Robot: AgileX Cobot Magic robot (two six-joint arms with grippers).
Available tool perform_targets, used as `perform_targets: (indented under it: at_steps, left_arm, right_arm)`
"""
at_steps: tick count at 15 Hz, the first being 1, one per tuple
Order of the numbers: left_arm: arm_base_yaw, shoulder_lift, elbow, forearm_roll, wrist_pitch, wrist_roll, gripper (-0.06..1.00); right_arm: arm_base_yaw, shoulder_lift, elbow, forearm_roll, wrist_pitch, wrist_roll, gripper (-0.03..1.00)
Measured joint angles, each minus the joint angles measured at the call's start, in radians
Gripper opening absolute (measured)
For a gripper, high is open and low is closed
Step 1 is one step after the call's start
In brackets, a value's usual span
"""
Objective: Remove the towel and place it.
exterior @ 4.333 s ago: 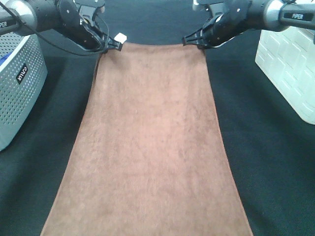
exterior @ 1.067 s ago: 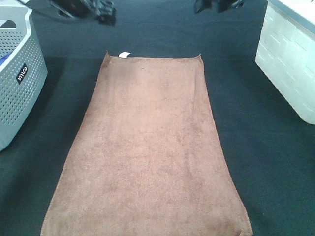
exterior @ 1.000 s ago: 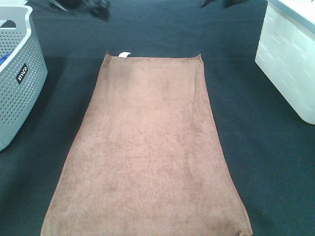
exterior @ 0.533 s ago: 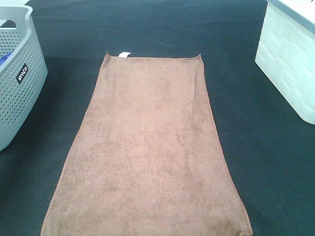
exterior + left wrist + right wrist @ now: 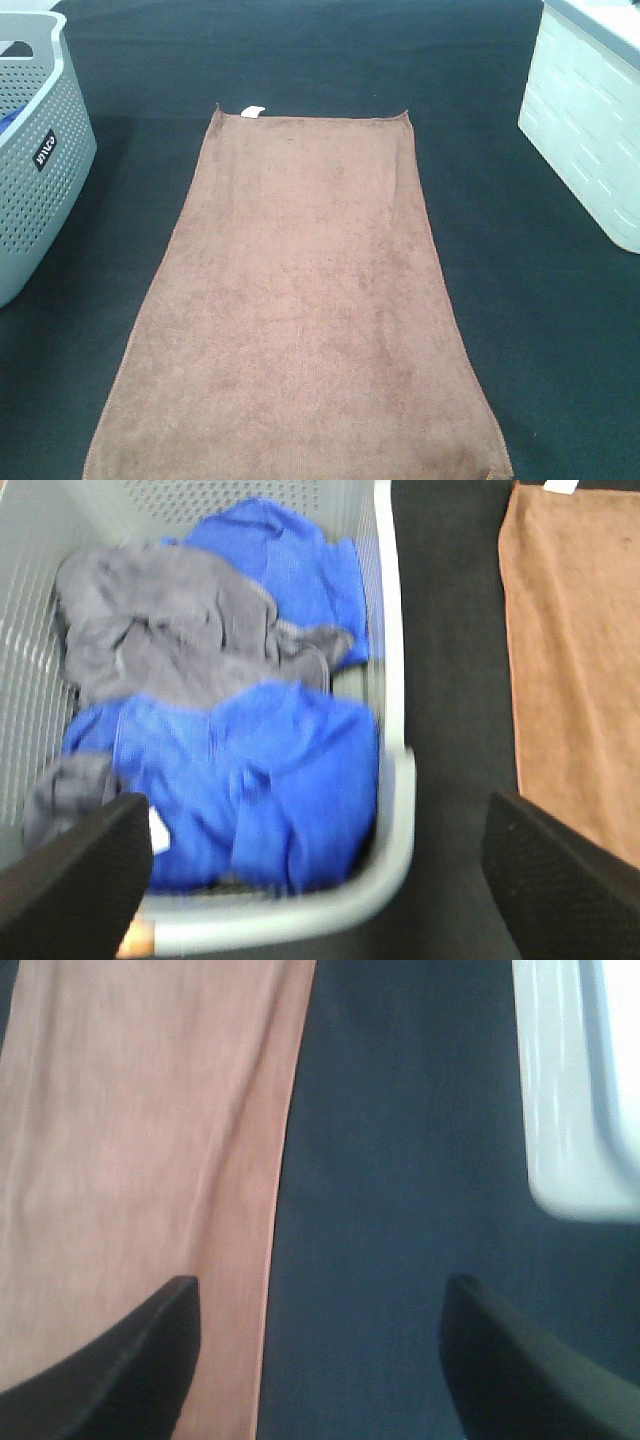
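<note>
The dark tabletop (image 5: pixel 520 320) carries the towel (image 5: pixel 300 300), spread flat between the grey basket (image 5: pixel 40 160) and white bin (image 5: pixel 590 120). Left claw (image 5: pixel 315 880) and right claw (image 5: pixel 320 1350) gape wide, empty. A careless low pass could rumple the cloth. The left wrist view shows the basket's blue and grey cloths (image 5: pixel 230 710).

Black, textured, wedge-shaped pincer fingers (image 5: pixel 75 880)

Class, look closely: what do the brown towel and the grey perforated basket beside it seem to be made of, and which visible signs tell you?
Towel: soft cloth, probably microfibre or terry; matte, fuzzy nap, stitched edges, a small white tag at one corner.
Grey basket: apparently moulded plastic; smooth, stiff walls pierced by regular rows of small holes, with a rounded rim.
</note>
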Motion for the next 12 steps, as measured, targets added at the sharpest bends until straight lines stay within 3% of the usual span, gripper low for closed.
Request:
perform_targets:
  at_steps: [5, 8, 12]
  left_arm:
    - [0.000, -0.479, 0.322, 0.010, 0.035, -0.032, 0.84]
    - [0.000, -0.731, 0.453, 0.052, 0.095, -0.032, 0.84]
    - [0.000, -1.031, 0.537, 0.043, 0.175, 0.004, 0.84]
  right_arm:
    - [0.000, -0.561, 0.482, 0.000, -0.006, 0.031, 0.65]
    - [0.000, -0.848, 0.627, -0.001, -0.027, 0.022, 0.65]
    - [0.000, -1.119, 0.754, -0.001, -0.051, -0.031, 0.65]
